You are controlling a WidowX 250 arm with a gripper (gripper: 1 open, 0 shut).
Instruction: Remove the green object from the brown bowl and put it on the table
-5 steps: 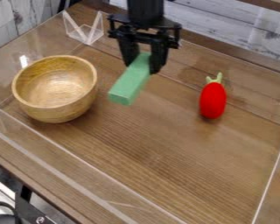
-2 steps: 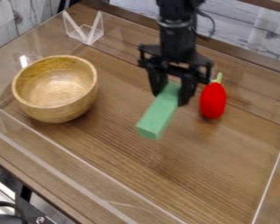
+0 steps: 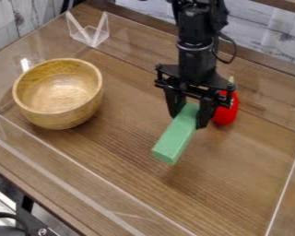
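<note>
Light green against brown wood grain: the green object (image 3: 179, 139) hangs from the gripper (image 3: 194, 113), its upper end pinched between the two dark fingers (image 3: 175, 98), which are clenched on it. From the fingers the bar runs down and toward the camera, slanting to the left of the picture, so its long axis is tilted rather than upright or flat. Its lower end is the part nearest the table (image 3: 100, 175); whether that end already touches the wood or hovers just above cannot be told from this view.

The brown bowl (image 3: 58, 91) sits well apart from the fingers, off to the left of the picture, and it is empty, so the lifting-out half of the job looks done. Just behind the fingers on the other side stands a red strawberry-shaped thing (image 3: 227, 104), partly hidden by the gripper.

The coming move turns on that slant. Since the free end lies lower than, and in front of, the fingers, it should meet the table first, and the bar would then tip flat along the same line, away from the strawberry. Letting go too high risks a bounce or roll.
</note>
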